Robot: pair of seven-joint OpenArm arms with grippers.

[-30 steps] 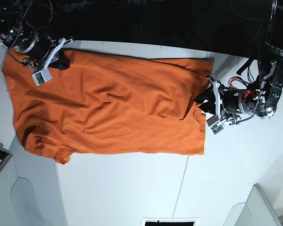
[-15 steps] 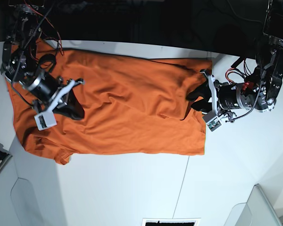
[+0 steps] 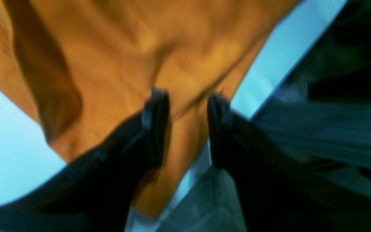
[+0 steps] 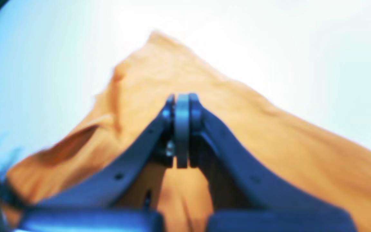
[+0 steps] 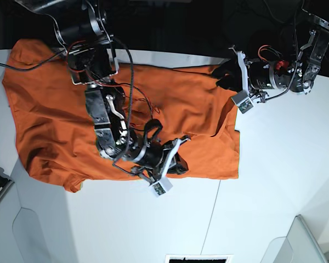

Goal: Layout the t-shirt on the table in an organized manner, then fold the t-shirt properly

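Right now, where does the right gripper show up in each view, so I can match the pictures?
Base: the right gripper sits low at centre, over the t-shirt's near edge.
Right wrist: centre frame, jaws shut, orange cloth behind.
Left wrist: not in it; only the left gripper shows.
Shared landmark: the t-shirt on the white table.

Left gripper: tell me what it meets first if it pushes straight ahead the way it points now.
Most likely the t-shirt. The left gripper has its jaws open, with orange cloth between and just beyond them near the table edge. Depth is blurred, so contact is uncertain.
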